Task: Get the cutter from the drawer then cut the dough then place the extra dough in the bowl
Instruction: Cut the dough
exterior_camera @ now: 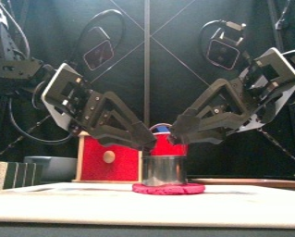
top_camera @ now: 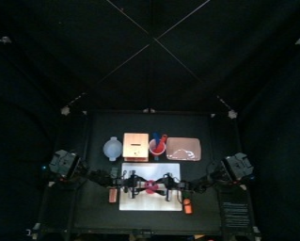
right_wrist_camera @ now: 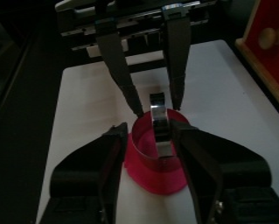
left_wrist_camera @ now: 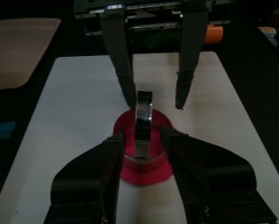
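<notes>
The left end effector [left_wrist_camera: 149, 142] and the right end effector [right_wrist_camera: 153, 131] are both at the round metal cutter [exterior_camera: 165, 169], jaws open, from opposite directions. It stands upright on the flat disc of pink dough [exterior_camera: 168, 189], low in the middle of the front view, on the white cutting board [top_camera: 139, 203]. Behind it, left of centre, sits the pale wooden box with a red drawer front [exterior_camera: 106, 157]. Above the board in the top view, the blue-grey bowl [top_camera: 111, 147] lies left and the flat pink tray [top_camera: 185, 147] right on the black surface [top_camera: 96, 127].
</notes>
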Motion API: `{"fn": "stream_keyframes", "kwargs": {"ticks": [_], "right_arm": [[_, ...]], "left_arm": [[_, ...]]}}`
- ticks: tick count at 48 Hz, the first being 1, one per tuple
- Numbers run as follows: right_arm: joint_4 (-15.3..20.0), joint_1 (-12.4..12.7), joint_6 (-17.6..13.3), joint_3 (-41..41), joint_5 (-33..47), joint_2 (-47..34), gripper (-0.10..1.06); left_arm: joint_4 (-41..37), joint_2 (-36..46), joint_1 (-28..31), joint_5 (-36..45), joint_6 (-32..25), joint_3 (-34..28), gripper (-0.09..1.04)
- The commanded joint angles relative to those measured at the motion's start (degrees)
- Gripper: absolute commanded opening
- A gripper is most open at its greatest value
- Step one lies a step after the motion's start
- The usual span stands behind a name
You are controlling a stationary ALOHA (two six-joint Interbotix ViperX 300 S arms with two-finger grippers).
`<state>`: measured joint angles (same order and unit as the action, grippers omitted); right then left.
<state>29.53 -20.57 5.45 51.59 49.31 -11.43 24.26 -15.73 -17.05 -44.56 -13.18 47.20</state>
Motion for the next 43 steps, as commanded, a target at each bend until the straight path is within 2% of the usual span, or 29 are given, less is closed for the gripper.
{"fn": "stream_keyframes", "kwargs": {"ticks": [1, 7, 24, 43], "right_arm": [[-0.1, 0.2, -0.2, -0.4, -1.0, 2.3, 0.71], [-0.1, 0.7, -0.3, -0.5, -2.7, 2.1, 0.67], [-0.5, 1.8, -0.2, -1.2, -4.2, 2.0, 0.66], [-0.7, 1.8, -0.3, -1.2, -4.2, 2.0, 0.65]], "left_arm": [[-0.1, 1.0, 0.1, 0.6, 0.1, -0.7, 0.76], [-0.1, 1.0, 0.1, 1.3, 0.1, -0.9, 0.76], [-0.4, 1.1, 0.1, 1.3, 0.0, -1.1, 0.74], [-2.5, 1.1, 0.2, 3.2, 0.1, -1.1, 0.56]]}}
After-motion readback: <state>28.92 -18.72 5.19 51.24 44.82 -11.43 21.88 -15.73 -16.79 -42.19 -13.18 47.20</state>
